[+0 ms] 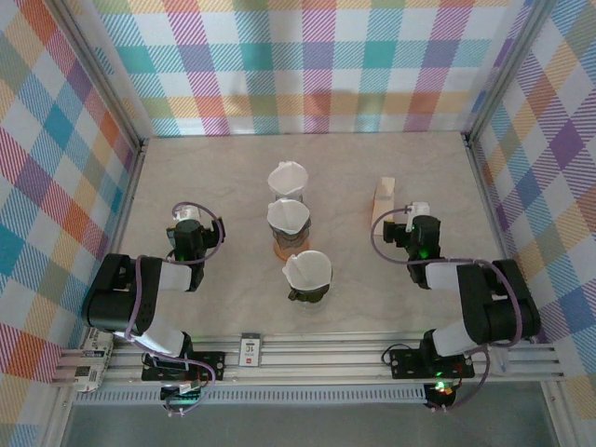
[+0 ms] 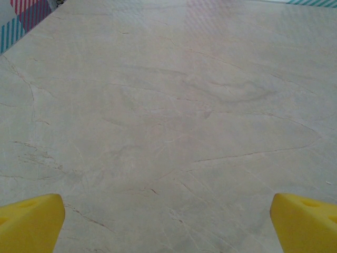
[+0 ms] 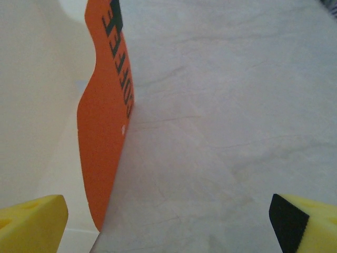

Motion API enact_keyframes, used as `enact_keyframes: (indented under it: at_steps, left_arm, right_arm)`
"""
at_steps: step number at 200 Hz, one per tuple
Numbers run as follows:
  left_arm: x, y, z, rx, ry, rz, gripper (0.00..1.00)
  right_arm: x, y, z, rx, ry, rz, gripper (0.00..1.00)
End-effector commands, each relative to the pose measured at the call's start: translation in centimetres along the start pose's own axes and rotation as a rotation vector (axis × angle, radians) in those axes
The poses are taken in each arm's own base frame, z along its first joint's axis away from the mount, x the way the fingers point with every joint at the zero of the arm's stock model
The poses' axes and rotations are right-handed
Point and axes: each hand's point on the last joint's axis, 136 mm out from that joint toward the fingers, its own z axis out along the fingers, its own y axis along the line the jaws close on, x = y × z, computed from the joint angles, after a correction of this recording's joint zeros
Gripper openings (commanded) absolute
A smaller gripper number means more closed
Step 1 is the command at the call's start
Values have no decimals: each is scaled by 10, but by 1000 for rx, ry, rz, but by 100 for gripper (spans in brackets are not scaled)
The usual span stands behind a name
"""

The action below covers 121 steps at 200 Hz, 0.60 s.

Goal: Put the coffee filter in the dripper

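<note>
hovering empty, jaws wide, the right gripper [image 3: 168, 224] sat just beside the filter pack [image 1: 383, 200] (orange face toward it); pinching one filter cleanly seemed key. the nearest dripper [image 1: 307, 272] stood mid-table; left gripper [image 2: 168, 224] gaped empty.

I see three white paper filter cones in a row down the middle of the pale marbled table [image 1: 214, 177]: back cone [image 1: 287, 177], middle cone [image 1: 288, 217] before it, near cone [image 1: 307, 270] closest to the arms, slightly right. A tan cardboard filter box [image 1: 383, 200] stands right of the row, just left of my right gripper [image 1: 416, 214]; my left gripper [image 1: 189, 219] sits well left of the row.
</note>
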Motion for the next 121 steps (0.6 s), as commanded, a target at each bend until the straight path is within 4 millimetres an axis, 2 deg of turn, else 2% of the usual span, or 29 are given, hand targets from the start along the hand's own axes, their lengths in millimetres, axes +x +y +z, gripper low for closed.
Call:
enact_keyframes:
  at_steps: [1,27,37,61,121]
  left_arm:
    - [-11,-1,3,-5,-30,1,100]
    - [-11,-1,3,-5,-30,2,100]
    - [-11,-1,2,-6,-30,1,100]
    - [-10,-1,3,-6,-29,2,100]
    - [-11,0,3,-6,-30,2,100]
  right_arm:
    - [-38,2,6,-76,-103,37,99]
    - [-25,-2,7,-143,-125,82,99]
    - [-26,-3,2,-138,-129,82,99]
    - [-27,-8,6,-106,-126,98,99]
    - [-26,-8,6,-98,-124,93,99]
